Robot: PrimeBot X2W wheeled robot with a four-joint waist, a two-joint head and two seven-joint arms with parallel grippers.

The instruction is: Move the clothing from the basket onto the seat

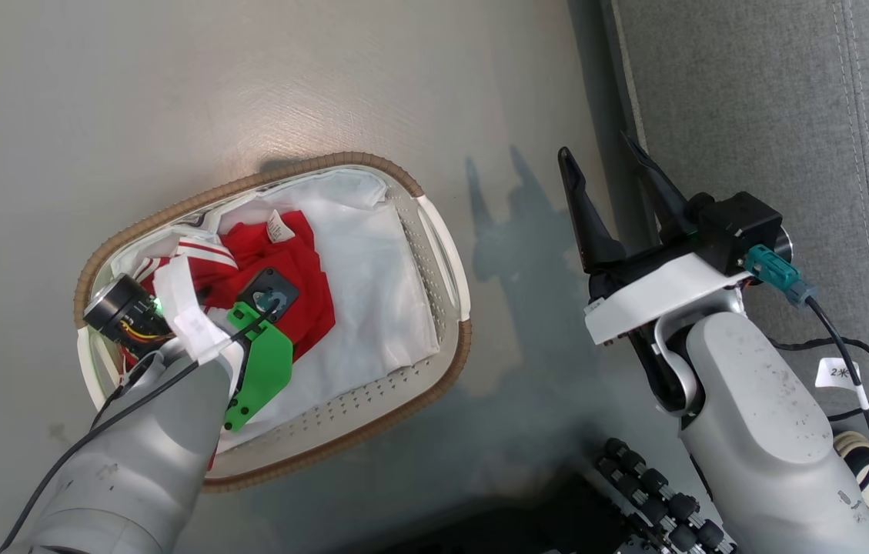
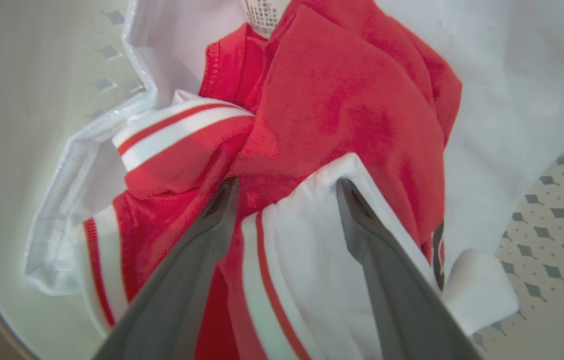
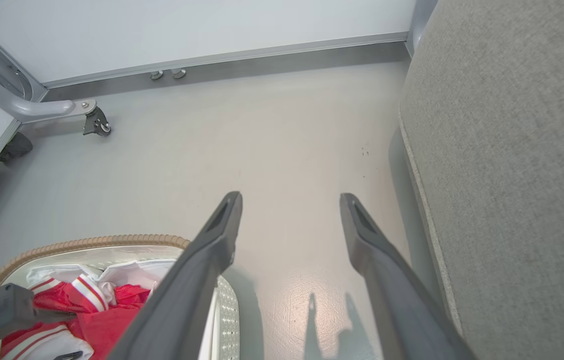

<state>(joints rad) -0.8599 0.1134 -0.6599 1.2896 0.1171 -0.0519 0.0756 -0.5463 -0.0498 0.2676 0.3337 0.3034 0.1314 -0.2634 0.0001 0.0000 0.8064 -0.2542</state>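
The clothing [image 1: 303, 285] is a red bundle with white stripes, lying in the left part of the basket [image 1: 434, 231] on its white liner [image 2: 511, 75]. My left arm reaches down into the basket. My left gripper [image 2: 286, 187] is open, its tips resting on the clothing [image 2: 341, 100], one finger on each side of a white panel. My right gripper [image 1: 596, 150] hangs open and empty above the floor, between the basket and the grey seat [image 1: 750, 115]. From the right wrist, the right gripper [image 3: 290, 197] has the seat [image 3: 511, 150] on its right and the basket [image 3: 87, 243] at lower left.
Grey floor lies around the basket. A wheeled metal frame [image 3: 97, 122] stands by the far wall. Black rollers [image 1: 657, 492] of my base show at the bottom, and a tagged black cable [image 1: 838, 373] loops near the seat's front edge.
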